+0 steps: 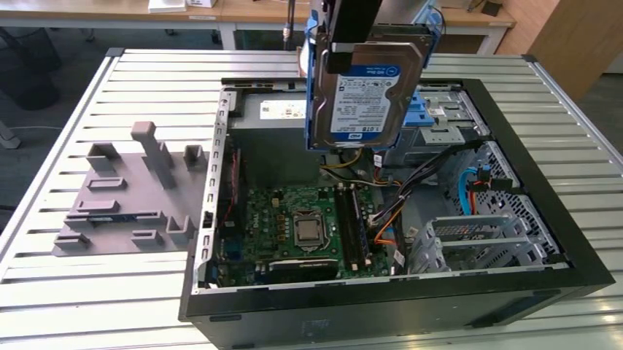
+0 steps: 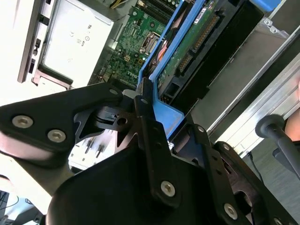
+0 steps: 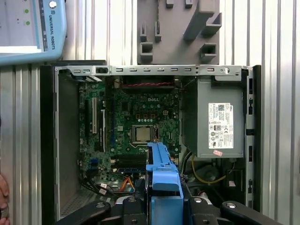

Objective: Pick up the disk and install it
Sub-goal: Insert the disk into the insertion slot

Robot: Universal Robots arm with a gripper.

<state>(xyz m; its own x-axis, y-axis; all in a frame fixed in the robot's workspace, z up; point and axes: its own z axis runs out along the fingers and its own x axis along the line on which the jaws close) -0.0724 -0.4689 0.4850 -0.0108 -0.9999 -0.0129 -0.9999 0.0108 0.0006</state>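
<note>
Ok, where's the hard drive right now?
In the exterior view the hard drive hangs upright in the tool above the open computer case, appearing between the power supply and the metal drive cage.

Open computer case [image 1: 389, 310] lies flat on the slatted metal table [image 1: 98, 292]. Inside I note a green motherboard [image 1: 292, 219], its CPU socket [image 1: 308, 230] near the middle, and a grey power supply [image 3: 220, 122] beside the board. A grey moulded fixture [image 1: 122, 197] sits on the table just beside the case, on the exterior view's left.
</note>
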